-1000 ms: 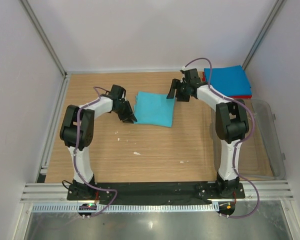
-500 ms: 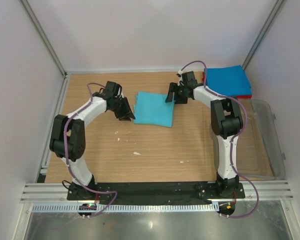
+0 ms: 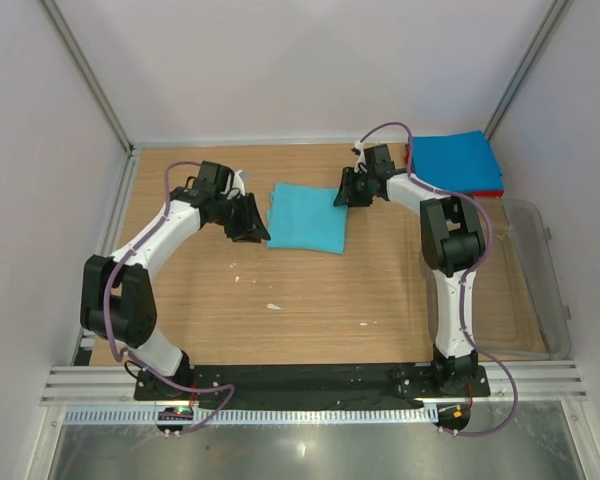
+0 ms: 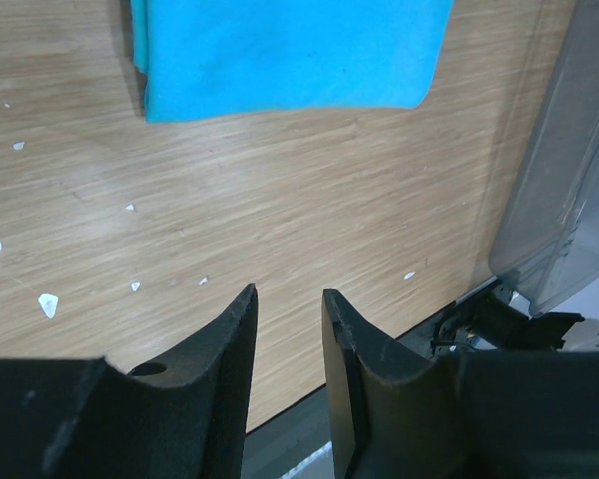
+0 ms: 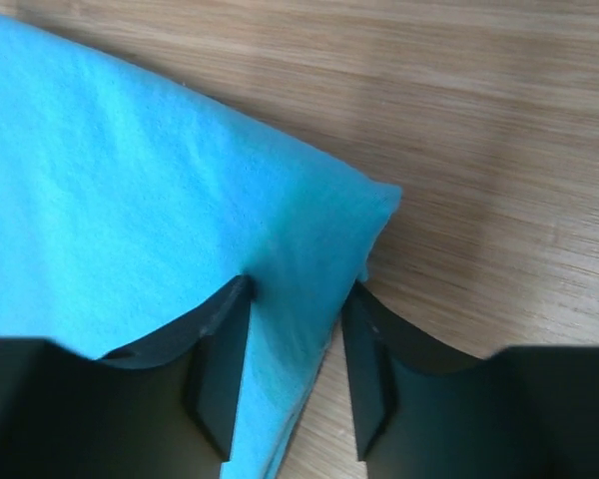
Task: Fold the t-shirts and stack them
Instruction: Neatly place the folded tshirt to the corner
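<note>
A folded turquoise t-shirt (image 3: pixel 308 216) lies flat mid-table. A brighter blue folded t-shirt (image 3: pixel 452 160) lies on a red one (image 3: pixel 488 190) at the back right corner. My left gripper (image 3: pixel 248 224) is just off the turquoise shirt's left edge; in the left wrist view it (image 4: pixel 290 299) is slightly open and empty, with the shirt (image 4: pixel 290 50) ahead of it. My right gripper (image 3: pixel 345 190) is at the shirt's back right corner. In the right wrist view its open fingers (image 5: pixel 295 299) straddle that corner of the shirt (image 5: pixel 130 200), with cloth between them.
A clear plastic tub (image 3: pixel 540 280) stands along the table's right side and shows in the left wrist view (image 4: pixel 569 180). Small white crumbs (image 3: pixel 273 306) dot the wooden table (image 3: pixel 310 300). Grey walls enclose the table on three sides.
My left arm has swung out to the left and its gripper has risen by the shirt's left edge. My right gripper has moved down onto the shirt's back right corner.
</note>
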Action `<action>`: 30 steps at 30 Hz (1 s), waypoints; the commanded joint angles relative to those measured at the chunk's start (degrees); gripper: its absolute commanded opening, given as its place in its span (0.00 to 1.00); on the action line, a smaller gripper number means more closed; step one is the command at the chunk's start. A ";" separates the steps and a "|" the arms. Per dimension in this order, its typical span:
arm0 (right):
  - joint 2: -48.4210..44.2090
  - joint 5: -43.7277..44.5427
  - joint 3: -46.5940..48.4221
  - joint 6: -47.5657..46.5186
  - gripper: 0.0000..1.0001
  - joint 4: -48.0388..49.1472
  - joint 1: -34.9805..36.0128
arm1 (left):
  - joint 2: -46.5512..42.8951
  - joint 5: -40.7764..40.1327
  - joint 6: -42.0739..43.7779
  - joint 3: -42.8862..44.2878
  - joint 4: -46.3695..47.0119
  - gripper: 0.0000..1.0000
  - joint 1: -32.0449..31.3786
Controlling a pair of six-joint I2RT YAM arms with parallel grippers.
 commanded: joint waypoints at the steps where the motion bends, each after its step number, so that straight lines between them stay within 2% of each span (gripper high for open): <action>1: 1.36 -0.88 -1.15 -1.31 0.42 0.67 0.16 | -2.42 1.54 2.79 -1.65 -1.20 0.34 0.03; 5: 1.01 0.00 -0.01 -2.54 0.25 -0.20 0.16 | -2.69 3.73 2.09 -2.35 0.03 0.34 0.03; 6: 0.84 0.26 0.52 -3.15 0.18 -1.16 0.16 | -2.77 4.52 1.83 -2.62 0.47 0.34 -0.06; 8: 0.40 -0.44 2.27 -3.42 0.11 -2.31 0.16 | -2.60 5.23 1.39 -2.88 0.82 0.34 -0.06; 9: 0.05 -0.61 2.80 -3.33 0.04 -3.10 0.16 | -2.51 5.75 1.30 -3.23 0.91 0.34 -0.06; 10: -1.17 0.60 3.42 -3.33 0.01 -3.36 0.33 | -2.34 6.54 1.21 -3.32 1.09 0.34 0.03; 14: -4.26 5.35 6.31 -5.87 0.01 -6.26 0.42 | -2.77 7.25 1.12 -3.59 1.35 0.34 -0.06; 18: -4.44 12.29 12.55 -12.02 0.01 -14.61 0.51 | -3.21 7.43 1.21 -3.85 1.53 0.34 0.03; 30: -6.02 33.73 20.55 -24.67 0.01 -19.09 0.42 | -2.95 8.22 1.12 -3.94 1.44 0.34 -0.06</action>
